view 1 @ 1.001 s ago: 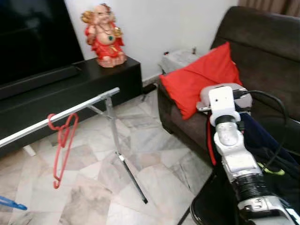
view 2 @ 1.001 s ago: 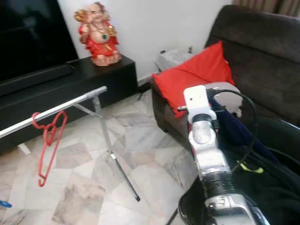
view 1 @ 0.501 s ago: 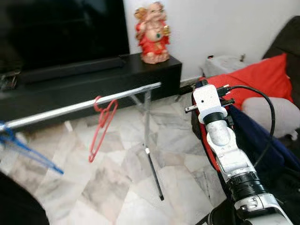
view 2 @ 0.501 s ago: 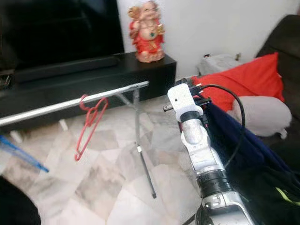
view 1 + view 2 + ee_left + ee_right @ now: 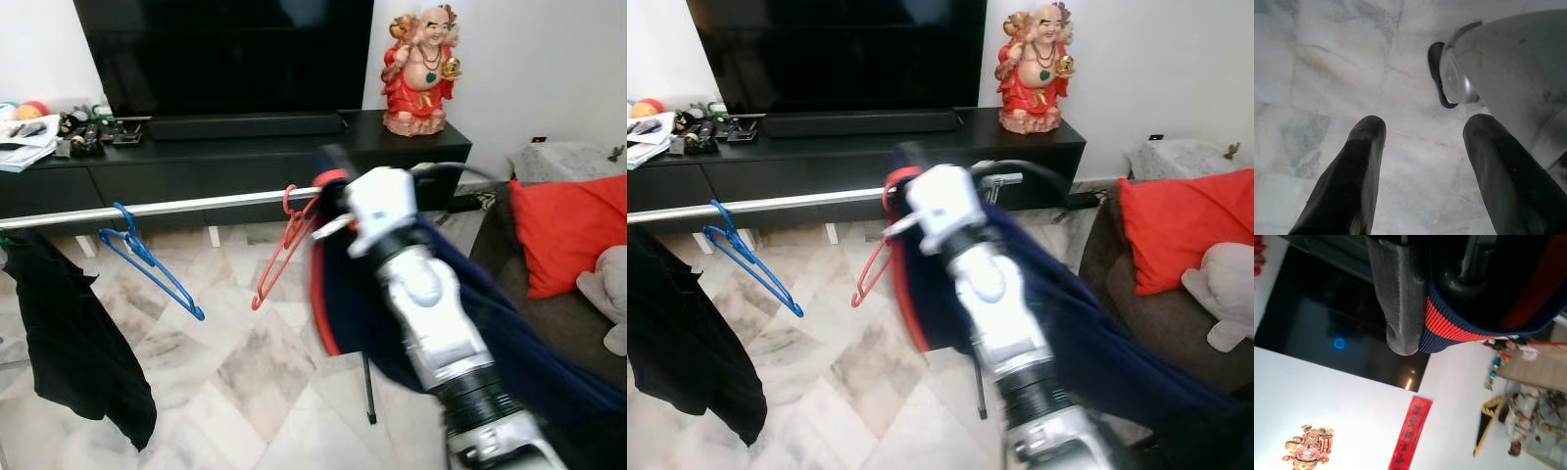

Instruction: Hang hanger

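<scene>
We are carrying the garment to the rail point(image 5: 196, 205). Our right hand point(image 5: 338, 196) is closed on the navy garment point(image 5: 460, 323), its red-trimmed collar pinched between the fingers. Next, lift it over the rail just ahead, beside the red hanger point(image 5: 284, 250). Our left hand point(image 5: 1420, 171) hangs open, empty.

Polished stone, bright metal, soft knit and glossy plastic.

We see a marble floor point(image 5: 245, 372) with a smooth, veined sheen, a bare metal clothes rail point(image 5: 196, 206) with a dull silver finish, and thin plastic hangers, one red point(image 5: 286, 245) and one blue point(image 5: 147, 269). The navy garment point(image 5: 1087, 333) is ribbed knit cloth with a red band; the black garment point(image 5: 73, 343) looks matt. The right arm's shell point(image 5: 431, 323) is satin silver metal. The television screen point(image 5: 225, 49) is glossy black, and the figurine point(image 5: 421, 69) looks glazed.
</scene>
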